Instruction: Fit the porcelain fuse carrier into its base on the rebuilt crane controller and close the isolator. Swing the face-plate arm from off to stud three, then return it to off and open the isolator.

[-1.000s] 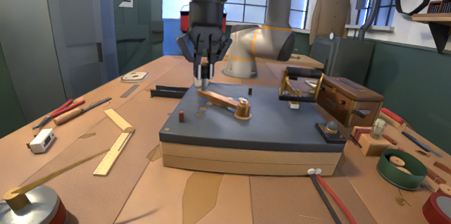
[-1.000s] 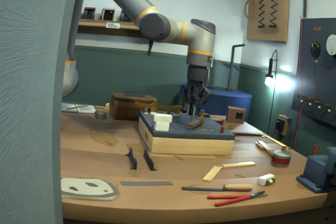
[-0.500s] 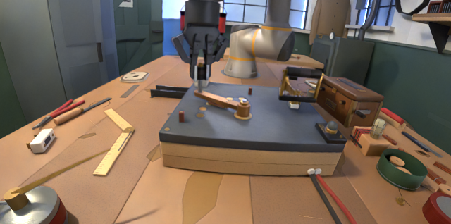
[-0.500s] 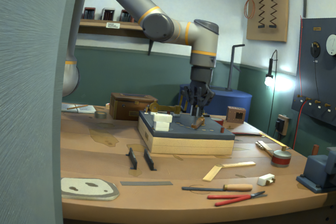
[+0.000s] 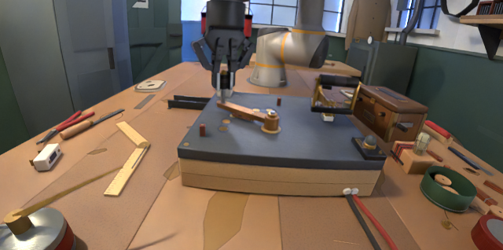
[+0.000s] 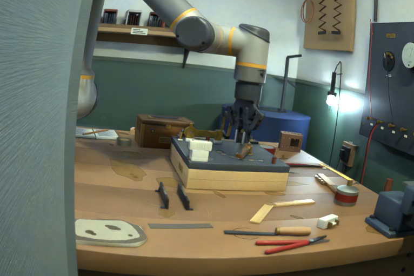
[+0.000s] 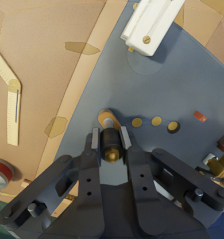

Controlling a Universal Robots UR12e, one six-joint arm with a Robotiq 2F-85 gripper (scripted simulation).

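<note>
The brass face-plate arm point(image 5: 247, 113) lies across the grey slate top of the controller point(image 5: 283, 136), pivoted on a round brass hub point(image 5: 271, 122) and reaching toward the rear left corner. Its black knob point(image 7: 110, 142) stands upright at the arm's free end. A row of brass studs point(image 7: 155, 122) curves away to one side of the knob, with a small red stop point(image 7: 200, 116) beyond them. The white porcelain fuse carrier point(image 6: 199, 149) sits in its base at the plate's edge. The isolator point(image 5: 334, 94), brass-framed with a black handle, stands at the right rear. My gripper point(image 5: 223, 85) is closed around the black knob.
A wooden box point(image 5: 389, 112) stands close behind the isolator on the right. Two black bars point(image 5: 188, 102) lie on the bench just left of the controller, and a folding rule point(image 5: 129, 155), file and pliers lie further left. A green tin point(image 5: 448, 187) sits front right.
</note>
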